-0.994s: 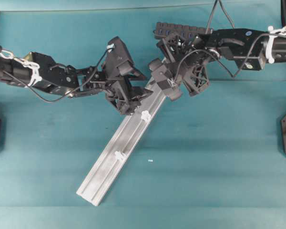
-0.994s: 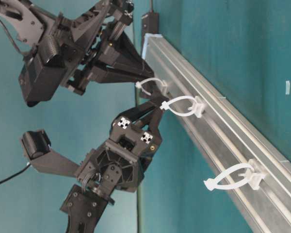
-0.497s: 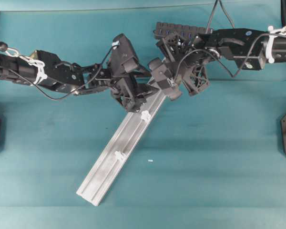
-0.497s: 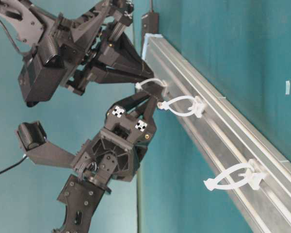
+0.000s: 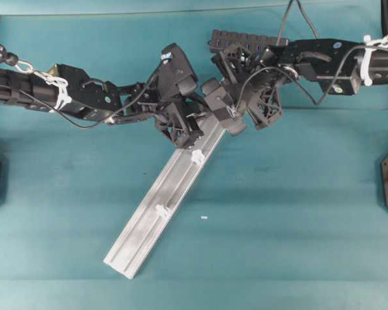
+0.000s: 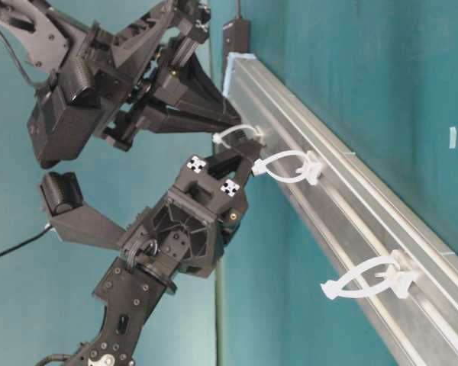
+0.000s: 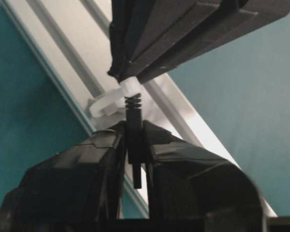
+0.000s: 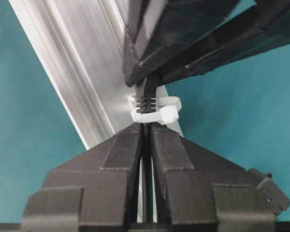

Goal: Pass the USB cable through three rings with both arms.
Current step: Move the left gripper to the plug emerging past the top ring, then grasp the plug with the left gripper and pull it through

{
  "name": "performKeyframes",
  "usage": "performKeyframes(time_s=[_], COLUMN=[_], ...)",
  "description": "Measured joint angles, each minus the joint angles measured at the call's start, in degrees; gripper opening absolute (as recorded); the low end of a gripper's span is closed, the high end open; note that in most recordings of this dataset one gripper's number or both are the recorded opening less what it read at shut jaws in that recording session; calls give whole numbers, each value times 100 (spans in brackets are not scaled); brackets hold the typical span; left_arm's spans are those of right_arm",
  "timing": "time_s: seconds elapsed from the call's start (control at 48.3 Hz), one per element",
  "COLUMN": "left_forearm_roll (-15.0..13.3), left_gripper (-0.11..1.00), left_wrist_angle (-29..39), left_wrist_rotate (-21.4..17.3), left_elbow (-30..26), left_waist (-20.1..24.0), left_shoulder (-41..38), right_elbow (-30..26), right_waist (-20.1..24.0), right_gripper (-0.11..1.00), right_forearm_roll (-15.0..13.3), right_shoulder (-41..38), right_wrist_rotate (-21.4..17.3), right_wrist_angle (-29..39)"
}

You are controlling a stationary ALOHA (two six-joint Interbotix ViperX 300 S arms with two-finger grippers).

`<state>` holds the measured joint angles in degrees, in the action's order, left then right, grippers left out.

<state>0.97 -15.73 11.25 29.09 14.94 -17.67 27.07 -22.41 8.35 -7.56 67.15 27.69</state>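
USB cable (image 7: 133, 145) is being clamped at its plug by the left fingers (image 7: 101, 159), just past the first ring (image 8: 154, 112); behind it the right fingers (image 8: 116, 154) are being kept pinched on the cord. Opposed pulling risks bending the ring or shifting the rail (image 5: 156, 213).

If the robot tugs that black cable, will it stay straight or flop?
Probably both. The short ribbed end of the USB cable stands straight between the left tool and right tool, so it seems stiff there. Its thin cord would likely flop. The white ring looks thin and could bend.
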Motion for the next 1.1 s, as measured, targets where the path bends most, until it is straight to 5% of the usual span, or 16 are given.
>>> performKeyframes(time_s=[0.6, 0.683, 0.931, 1.097], left_forearm_roll=[0, 0, 9, 9], left_gripper=[10, 10, 10, 10], left_wrist_angle=[0, 9, 18, 123], left_wrist_rotate=[290, 378, 554, 668], left_elbow=[0, 9, 132, 229], left_waist=[0, 0, 0, 0], left_shoulder=[0, 0, 35, 185], right_elbow=[35, 26, 35, 70], right_waist=[9, 18, 9, -9], right_gripper=[10, 22, 87, 84], right_forearm_roll=[9, 18, 26, 26], right_shoulder=[9, 9, 18, 62], right_wrist_rotate=[-396, -571, -1046, -1204], right_wrist_angle=[35, 35, 105, 97])
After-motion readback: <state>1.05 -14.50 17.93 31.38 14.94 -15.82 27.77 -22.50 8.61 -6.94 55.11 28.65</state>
